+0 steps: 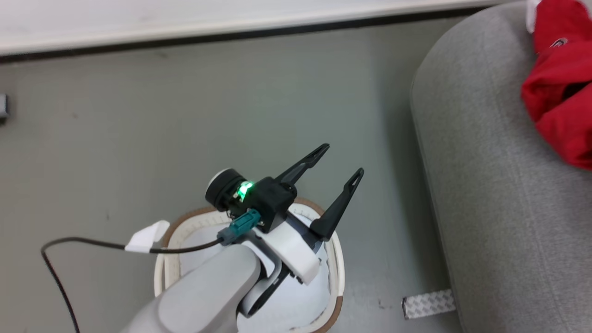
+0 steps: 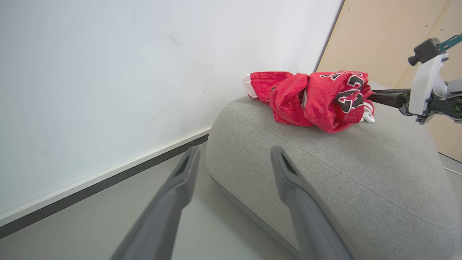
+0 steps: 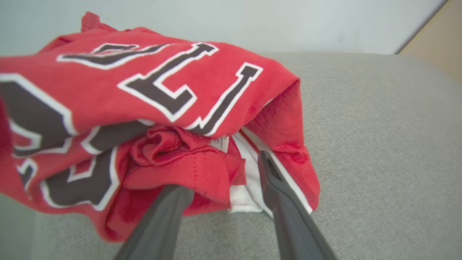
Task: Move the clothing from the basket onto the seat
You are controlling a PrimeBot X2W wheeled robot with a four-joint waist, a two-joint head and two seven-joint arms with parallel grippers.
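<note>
While the clothing (image 2: 317,101) lies on the seat (image 2: 343,173), the right gripper (image 3: 220,171) stands parted around its edge; the left gripper (image 1: 343,159), released, hangs beside the seat.

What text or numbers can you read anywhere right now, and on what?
"23": large dark digits on the red clothing on the seat; creased, so probably, not certainly.
Dark lettering above them: folded, unreadable.
White tag inside the clothing: too small.
Dark logo on the clothing, head view: too small.
</note>
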